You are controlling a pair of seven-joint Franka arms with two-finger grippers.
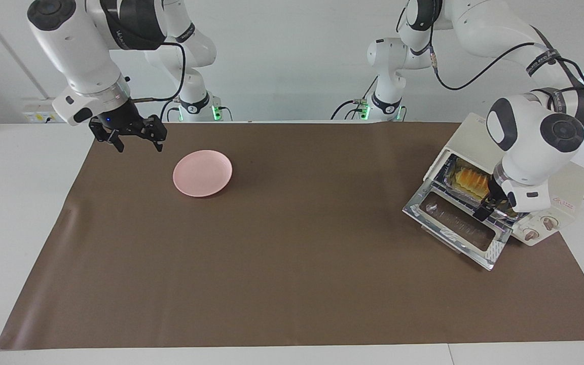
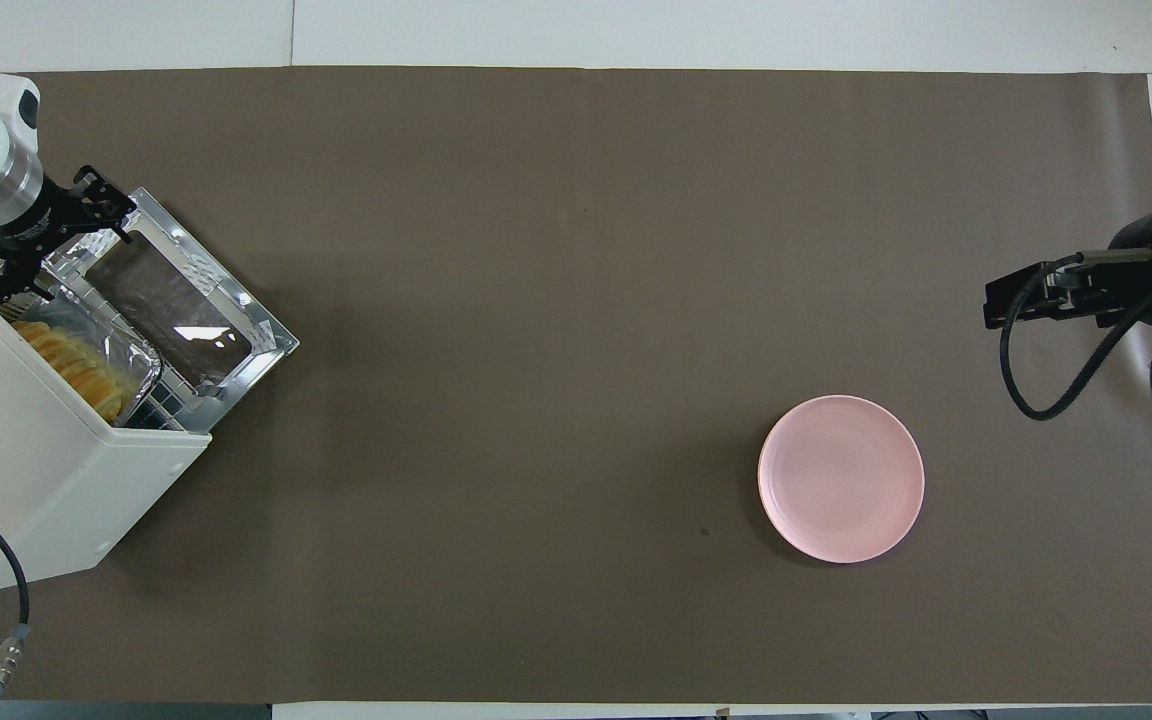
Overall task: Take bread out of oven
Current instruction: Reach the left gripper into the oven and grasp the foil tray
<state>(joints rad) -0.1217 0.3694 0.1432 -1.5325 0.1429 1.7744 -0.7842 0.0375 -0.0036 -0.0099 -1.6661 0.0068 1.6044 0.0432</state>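
Cream-white and boxy, the oven (image 1: pixel 566 190) stands at the left arm's end of the table on a brown mat (image 1: pixel 292 263), set at an angle. Its silver-framed glass door (image 1: pixel 462 230) is folded down flat in front of the open cavity. The bread (image 1: pixel 469 181), a golden-yellow ridged loaf, is inside the oven, lying in a silver foil tray (image 2: pixel 131 365) on the rack; in the overhead view the tray's edge shows at the mouth of the cavity, with the loaf partly under the oven's roof.

The left gripper (image 1: pixel 492 205) is down at the mouth of the oven, over the hinge of the open door and just beside the end of the tray nearest the two round knobs (image 1: pixel 539 228). The arm's wrist covers most of it in the facing view, and in the overhead view only dark fingers show against the door frame, but the gripper is spread open.

The right gripper (image 1: pixel 136 136) hangs in the air above the mat's edge at the right arm's end of the table, its fingers apart and holding nothing; that arm waits. A pink plate (image 1: pixel 202 173) lies on the mat near it, bare.
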